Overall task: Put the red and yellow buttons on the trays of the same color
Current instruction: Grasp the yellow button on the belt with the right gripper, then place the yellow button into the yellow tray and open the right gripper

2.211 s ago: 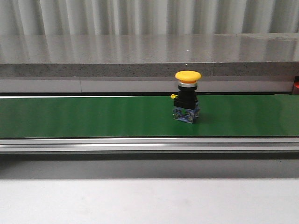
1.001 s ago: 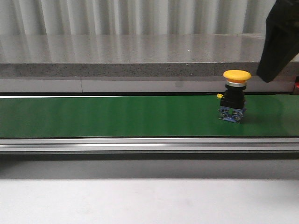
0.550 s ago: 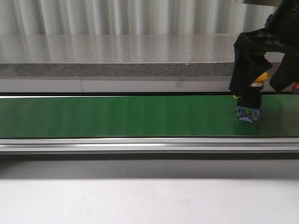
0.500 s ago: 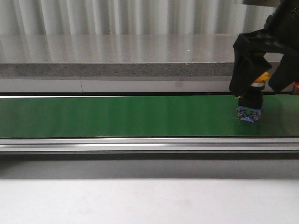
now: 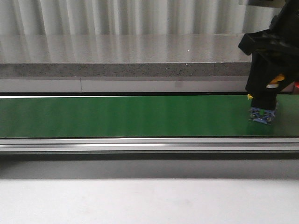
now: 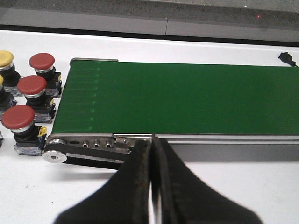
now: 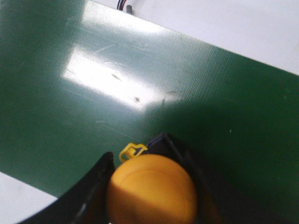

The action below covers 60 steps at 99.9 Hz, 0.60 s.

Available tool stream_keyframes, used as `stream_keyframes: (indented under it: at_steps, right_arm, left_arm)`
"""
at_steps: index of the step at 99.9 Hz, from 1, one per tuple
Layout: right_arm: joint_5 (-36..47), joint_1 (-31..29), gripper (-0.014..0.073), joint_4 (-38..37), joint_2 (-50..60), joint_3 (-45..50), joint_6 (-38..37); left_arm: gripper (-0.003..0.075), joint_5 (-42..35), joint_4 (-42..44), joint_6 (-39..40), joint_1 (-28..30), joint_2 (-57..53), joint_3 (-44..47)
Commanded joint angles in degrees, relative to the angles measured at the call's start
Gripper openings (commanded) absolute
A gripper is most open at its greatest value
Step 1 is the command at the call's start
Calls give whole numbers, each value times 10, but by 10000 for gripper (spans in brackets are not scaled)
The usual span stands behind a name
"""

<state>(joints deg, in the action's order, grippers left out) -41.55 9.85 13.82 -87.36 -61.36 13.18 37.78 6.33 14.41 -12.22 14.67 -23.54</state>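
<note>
1. A long green belt (image 5: pixel 126 115) is seen running across the middle of the front view, edged below by a metal rail (image 5: pixel 140 145) and backed by a grey stone ledge (image 5: pixel 117 56) under a ribbed wall.
2. A pale table (image 5: pixel 140 200) fills the lower part of the front view.
3. The right gripper (image 5: pixel 264 91) is shown at the right edge of the front view, closed around the yellow button (image 5: pixel 275 79), whose blue base (image 5: pixel 262 115) rests on or just above the belt; contact cannot be told.
4. In the right wrist view, the button's yellow cap (image 7: pixel 152 191) is seen clamped between the two dark fingers (image 7: pixel 93 189) at the lower centre, with green belt around it.
5. Only the left wrist view shows the belt's end roller (image 6: pixel 55 155) and three red buttons (image 6: pixel 32 88) standing on the white table at the left edge, with a further yellow-capped button (image 6: pixel 5 59) at the upper left.
6. The left gripper (image 6: pixel 152 154) is seen with its fingers pressed together, holding nothing, at the lower centre just before the rail.
7. The gripped button stands near the right edge of the front view; most of the belt to its left lies bare.
</note>
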Motion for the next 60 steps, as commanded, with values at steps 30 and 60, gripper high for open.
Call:
stream_keyframes:
  at_steps: [30, 60]
  right_arm:
    - [-68, -154, 40, -1, 138, -14, -52]
    - [-63, -368, 40, -14, 153, -14, -75]
  left_arm:
    - [-20, -44, -1, 0, -5, 4, -15]
    - [-20, -43, -1, 0, -5, 4, -15]
